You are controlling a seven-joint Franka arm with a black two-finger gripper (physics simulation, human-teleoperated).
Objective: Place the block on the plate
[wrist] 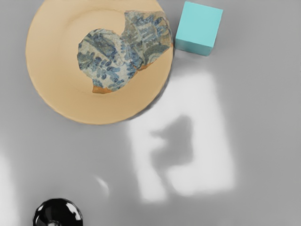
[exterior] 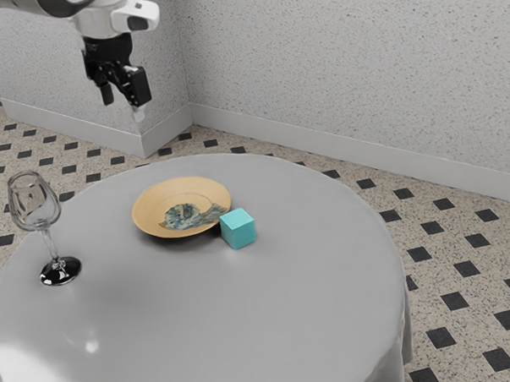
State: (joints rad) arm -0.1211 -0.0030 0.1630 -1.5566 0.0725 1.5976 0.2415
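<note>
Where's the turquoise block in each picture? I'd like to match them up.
Exterior view: near the middle, the block sits beside the plate, toward the exterior view's right.
Wrist view: beside the plate's rim, where the blue-patterned patch reaches it.
Shared landmark: the round, tan plate.

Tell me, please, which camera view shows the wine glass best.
The exterior view: the wine glass appears whole there, upright, from clear bowl to black base. In the wrist view, the base is seen from above, partly cut off by the picture's edge.
</note>
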